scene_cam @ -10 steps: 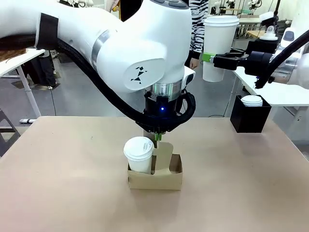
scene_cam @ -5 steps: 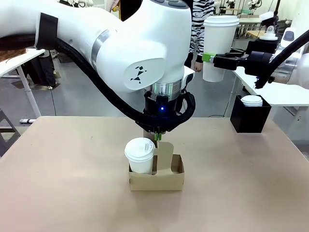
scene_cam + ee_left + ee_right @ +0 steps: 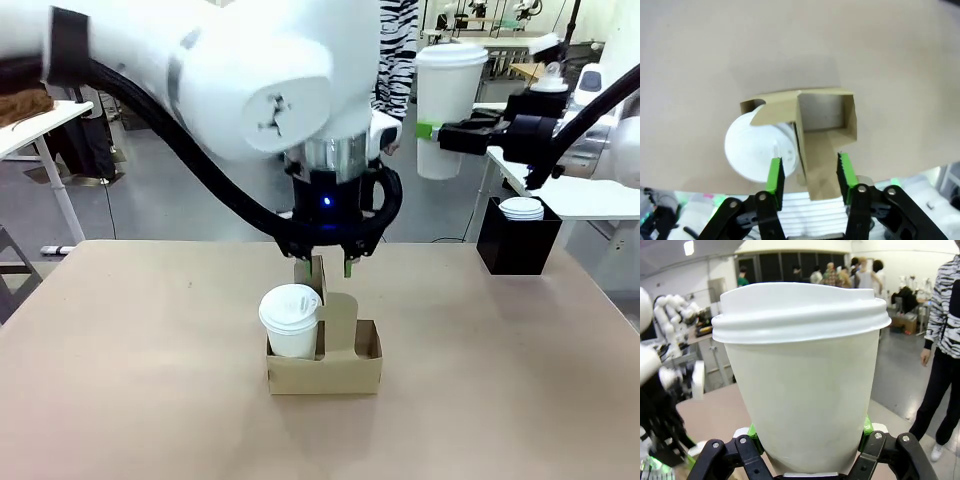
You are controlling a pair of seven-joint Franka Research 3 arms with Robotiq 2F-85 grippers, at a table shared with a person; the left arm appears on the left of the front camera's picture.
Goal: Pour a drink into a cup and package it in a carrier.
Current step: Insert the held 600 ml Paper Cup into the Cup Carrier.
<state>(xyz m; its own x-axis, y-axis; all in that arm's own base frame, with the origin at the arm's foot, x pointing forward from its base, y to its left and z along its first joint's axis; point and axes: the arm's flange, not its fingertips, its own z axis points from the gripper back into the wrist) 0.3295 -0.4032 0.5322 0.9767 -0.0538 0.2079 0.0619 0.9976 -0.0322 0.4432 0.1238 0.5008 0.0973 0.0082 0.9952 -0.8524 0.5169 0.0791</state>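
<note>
left gripper (image 3: 323, 270) hangs over carrier (image 3: 325, 372); jaws wide, gripping nothing
carrier sits mid-surface (image 3: 120, 380); small lidded cup (image 3: 291, 310) in its left slot; handle tab (image 3: 341, 318) just under the green pads; right gripper (image 3: 436, 130) jaws clamped on large lidded cup (image 3: 447, 90), raised at far right

Free carrier (image 3: 335, 376) slot (cup (image 3: 291, 318) alongside)
</note>
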